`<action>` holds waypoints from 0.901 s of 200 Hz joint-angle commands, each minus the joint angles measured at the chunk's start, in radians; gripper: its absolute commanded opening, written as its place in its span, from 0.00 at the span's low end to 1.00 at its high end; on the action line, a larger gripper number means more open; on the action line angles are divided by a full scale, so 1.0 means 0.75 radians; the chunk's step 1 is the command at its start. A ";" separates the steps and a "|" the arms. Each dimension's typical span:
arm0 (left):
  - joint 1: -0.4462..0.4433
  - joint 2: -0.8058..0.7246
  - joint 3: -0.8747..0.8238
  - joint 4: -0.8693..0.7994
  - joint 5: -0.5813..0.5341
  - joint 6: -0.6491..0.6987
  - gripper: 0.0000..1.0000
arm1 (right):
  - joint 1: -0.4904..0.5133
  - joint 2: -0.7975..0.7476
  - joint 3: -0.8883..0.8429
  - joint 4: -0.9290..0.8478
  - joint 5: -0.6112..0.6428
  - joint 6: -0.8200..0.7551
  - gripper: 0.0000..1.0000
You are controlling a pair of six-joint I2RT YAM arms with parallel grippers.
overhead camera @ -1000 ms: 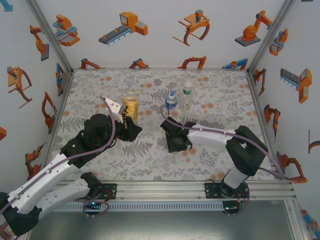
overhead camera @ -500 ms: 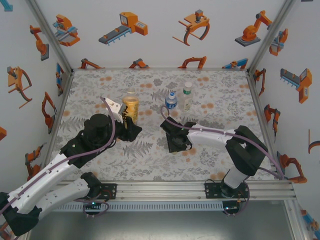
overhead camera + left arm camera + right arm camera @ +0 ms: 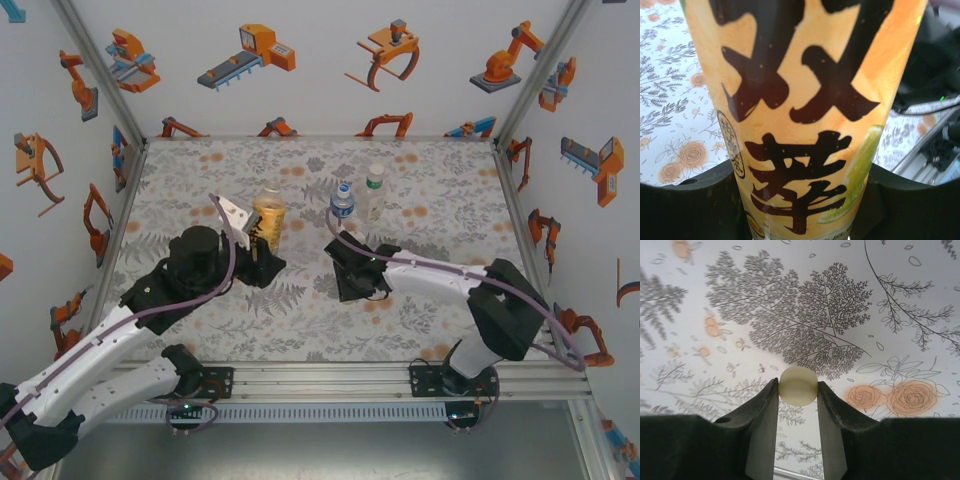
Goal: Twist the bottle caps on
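The right hand is closed on a small pale round cap, pinched between its two fingertips with one dark finger pressed to each side. The cap sits at the very tips, in front of the flower-printed surface; whether it rests on that surface or is lifted off it cannot be told. From above, the right hand is low over the middle of the surface, nearer than the blue-labelled bottle and the green-and-white-labelled bottle, which stand upright side by side and apart from the hand.

The left hand grips the yellow bottle low on its body. In the left wrist view the yellow bottle with its large dark characters stands between the fingers, which press on it from both sides; the left hand is closed on it.

Compared with a second ago, the yellow bottle has shifted slightly to the right with the left hand. The elbow of the right arm has swung outward to the right, and the right hand has risen a little, its fingers closing in. The other two bottles have stayed where they were.
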State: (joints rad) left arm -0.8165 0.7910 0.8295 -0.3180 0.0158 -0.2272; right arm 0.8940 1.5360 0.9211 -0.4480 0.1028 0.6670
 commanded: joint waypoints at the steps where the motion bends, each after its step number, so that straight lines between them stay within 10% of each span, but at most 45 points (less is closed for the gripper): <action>1: 0.007 0.036 0.114 -0.106 0.156 0.197 0.00 | 0.011 -0.145 -0.022 0.069 0.019 -0.106 0.25; 105: -0.015 0.023 0.199 -0.402 0.365 0.818 0.00 | 0.009 -0.661 0.138 0.062 -0.160 -0.742 0.19; 180: -0.085 -0.016 0.197 -0.544 0.299 1.184 0.00 | 0.011 -0.826 0.319 0.064 -0.723 -1.112 0.11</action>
State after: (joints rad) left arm -0.8658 0.7746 0.9714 -0.6586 0.2539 0.5186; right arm 0.8940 0.9314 1.1023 -0.3996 -0.2382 -0.0399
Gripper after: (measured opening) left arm 0.549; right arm 0.343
